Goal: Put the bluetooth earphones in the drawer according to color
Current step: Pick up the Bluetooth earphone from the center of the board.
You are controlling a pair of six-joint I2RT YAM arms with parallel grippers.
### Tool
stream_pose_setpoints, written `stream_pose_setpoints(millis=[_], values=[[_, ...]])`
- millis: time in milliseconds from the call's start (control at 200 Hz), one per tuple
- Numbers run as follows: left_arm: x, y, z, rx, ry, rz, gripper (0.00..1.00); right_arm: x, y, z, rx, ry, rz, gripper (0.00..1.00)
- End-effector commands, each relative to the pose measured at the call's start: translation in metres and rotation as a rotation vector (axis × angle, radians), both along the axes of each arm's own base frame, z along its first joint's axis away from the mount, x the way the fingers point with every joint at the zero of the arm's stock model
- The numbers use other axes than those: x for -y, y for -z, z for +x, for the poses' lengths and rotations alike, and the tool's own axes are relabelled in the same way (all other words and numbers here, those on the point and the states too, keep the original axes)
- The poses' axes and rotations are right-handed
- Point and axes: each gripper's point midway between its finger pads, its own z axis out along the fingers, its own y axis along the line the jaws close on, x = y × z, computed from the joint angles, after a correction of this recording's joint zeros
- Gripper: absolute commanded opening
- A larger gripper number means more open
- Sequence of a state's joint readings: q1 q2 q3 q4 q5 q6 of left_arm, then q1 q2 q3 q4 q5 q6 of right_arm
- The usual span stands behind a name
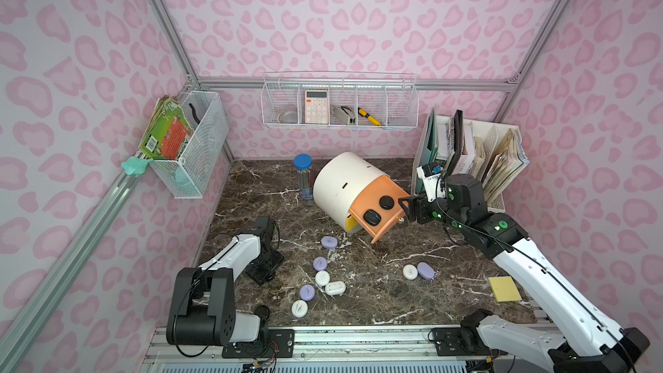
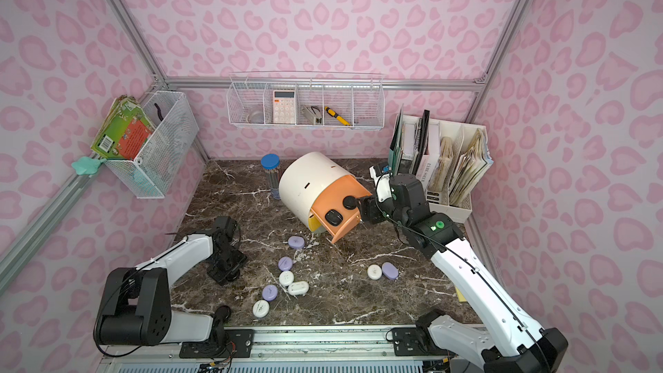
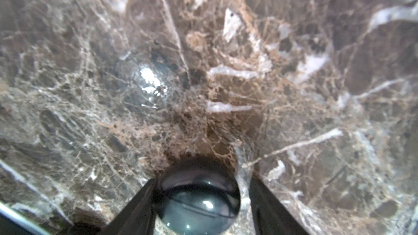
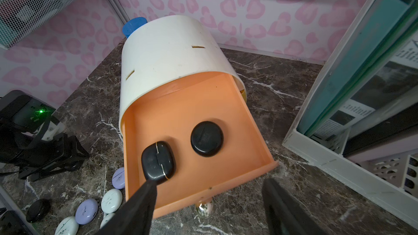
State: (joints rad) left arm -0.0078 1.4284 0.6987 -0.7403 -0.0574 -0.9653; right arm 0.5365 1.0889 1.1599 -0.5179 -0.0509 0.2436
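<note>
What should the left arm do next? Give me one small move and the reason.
Probably close the left pincer on the black case: it lies between the fingers, one touching it, a gap at the other. The peach drawer stands open with two black cases inside, so black goes there.

**Left arm** [image 1: 235, 251], 7 o'clock in both top views: white moulded shells between black joint housings. A thin black cable, tied down, runs along the shell. The large black joint housing [image 1: 201, 313] has small holes ringed on its round cap.

**Right arm** [image 1: 545, 281], 4 o'clock: same white-and-black build, with a black cable along the shell, small dark screws, and green lamps [image 1: 499, 225] on black joints.

**Base plates** [image 1: 283, 335]: black, carrying bright screws.

**Right fingers** [image 4: 135, 211]: matte black, tapering.
</note>
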Motion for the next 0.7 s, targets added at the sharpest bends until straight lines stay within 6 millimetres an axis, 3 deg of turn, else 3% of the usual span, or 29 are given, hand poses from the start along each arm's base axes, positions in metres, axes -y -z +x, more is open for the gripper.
stream_pose_setpoints(millis=[0,220,400,545,695], values=[[-0.003,0.007,0.006,0.019,0.002,0.017,0.63,-0.001,-0.002,-0.002,-0.001,-0.003,0.015,0.76],[0.002,0.003,0.010,0.039,0.010,-0.011,0.49,0.000,-0.004,-0.003,0.006,-0.001,0.017,0.76],[0.007,-0.006,0.014,0.066,0.022,-0.041,0.44,0.001,-0.002,-0.004,0.001,0.001,0.020,0.76],[0.014,-0.021,0.021,0.100,0.047,-0.060,0.43,0.003,0.001,-0.007,0.000,0.010,0.023,0.76],[0.031,-0.049,0.033,0.133,0.110,-0.095,0.43,0.006,0.011,-0.010,-0.015,0.019,0.025,0.76]])
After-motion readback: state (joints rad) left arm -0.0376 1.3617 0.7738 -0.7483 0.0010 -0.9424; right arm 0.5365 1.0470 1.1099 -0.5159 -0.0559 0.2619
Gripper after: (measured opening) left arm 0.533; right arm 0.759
